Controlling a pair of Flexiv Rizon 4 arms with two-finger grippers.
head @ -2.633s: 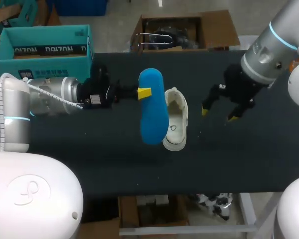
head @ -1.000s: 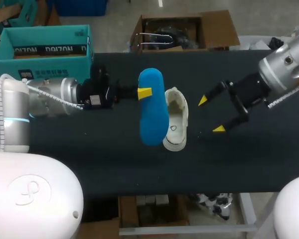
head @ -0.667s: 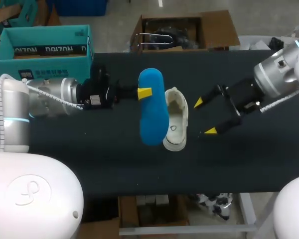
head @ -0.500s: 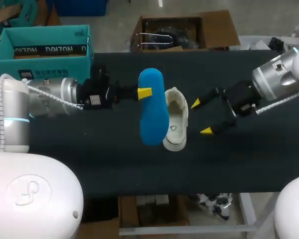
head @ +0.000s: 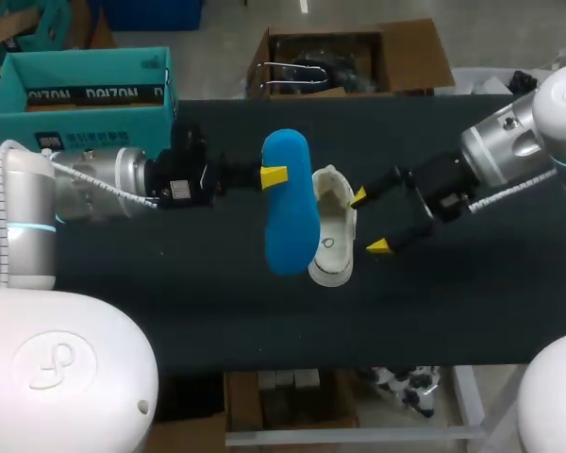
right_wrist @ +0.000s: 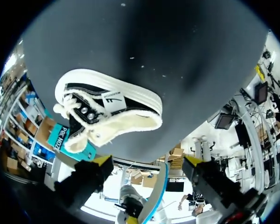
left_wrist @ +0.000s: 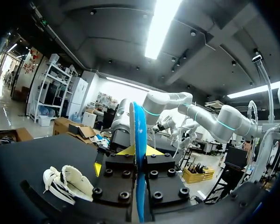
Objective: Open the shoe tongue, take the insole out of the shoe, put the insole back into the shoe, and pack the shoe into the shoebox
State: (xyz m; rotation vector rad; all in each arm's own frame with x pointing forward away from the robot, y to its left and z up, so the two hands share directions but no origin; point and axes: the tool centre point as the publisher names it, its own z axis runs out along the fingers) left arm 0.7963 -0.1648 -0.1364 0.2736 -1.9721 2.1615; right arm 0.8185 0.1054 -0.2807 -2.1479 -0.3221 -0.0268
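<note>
White lettering runs along a black band on the inner wall of the teal shoebox, upright from my head camera; it is brand print, so I do not read it off. The box's outer wall carries dark print too small for me to make out. The shoe bears a small dark mark inside its heel. In my right wrist view, its white side tag carries a tiny mark that I cannot make out.
</note>
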